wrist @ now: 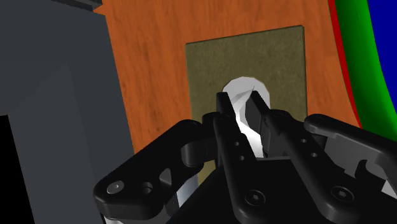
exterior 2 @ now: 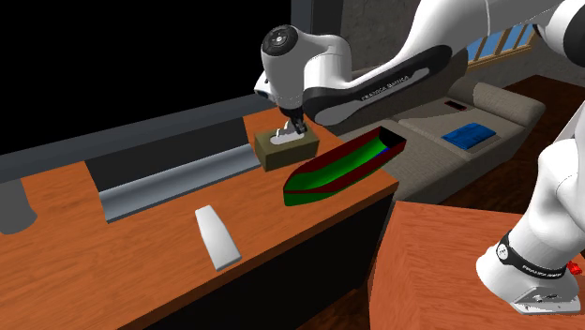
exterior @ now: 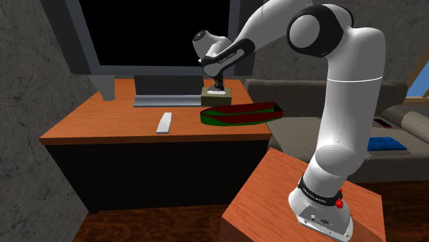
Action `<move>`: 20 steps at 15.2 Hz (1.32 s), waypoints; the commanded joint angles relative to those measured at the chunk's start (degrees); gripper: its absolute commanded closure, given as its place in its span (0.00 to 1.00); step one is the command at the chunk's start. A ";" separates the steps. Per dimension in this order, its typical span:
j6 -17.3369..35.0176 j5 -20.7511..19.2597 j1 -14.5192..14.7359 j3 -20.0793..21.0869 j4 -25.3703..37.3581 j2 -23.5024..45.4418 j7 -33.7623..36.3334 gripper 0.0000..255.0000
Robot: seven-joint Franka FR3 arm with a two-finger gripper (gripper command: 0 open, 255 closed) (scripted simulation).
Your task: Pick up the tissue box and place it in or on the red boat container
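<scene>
Clutter on the wooden desk [exterior: 103,127], shoulder view, clock positions taken from the tissue box [exterior: 221,98]:
- red boat container [exterior: 240,114] at 4 o'clock, just beside the box. Red outside, green and blue inside, and the hull lies at the desk's right end.
- flat white slab [exterior: 164,122] at 8 o'clock, well apart, lying flat.
- long grey bar [exterior: 165,101] at 9 o'clock, running along the back of the desk, with a grey post [exterior: 105,88] further out the same way.
- black area [exterior: 158,34] at 11 o'clock, behind the desk.
- grey sofa [exterior: 405,124] at 3 o'clock past the desk, with a blue cushion [exterior: 383,144] on it.

Nothing sits between the box and the boat. In the second exterior view the boat's pointed end is nearest the box's near corner.

The tissue box is olive-coloured with a white tuft [wrist: 249,86] poking out of the top. It sits flat on the desk near the back, between the bar and the boat.

The arm [exterior: 350,103] has its base on the wooden stand [exterior: 275,185] at the shoulder view's lower right. The lower link stands roughly upright, with the elbow high at 12 o'clock above the base. The forearm reaches toward 9 o'clock and the wrist is folded down over the box.

The gripper [wrist: 242,108] points straight down on the middle of the box top. Its fingers [wrist: 224,108] are drawn close and pinch the white tuft between them (only a thin strip of white shows in the gap).
</scene>
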 commanded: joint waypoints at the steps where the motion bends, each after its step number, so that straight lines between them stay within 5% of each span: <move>1: -0.99 0.31 0.00 0.05 0.69 -0.48 -0.73 1.00; 20: -12.08 2.87 0.48 0.52 10.40 -3.57 -7.71 1.00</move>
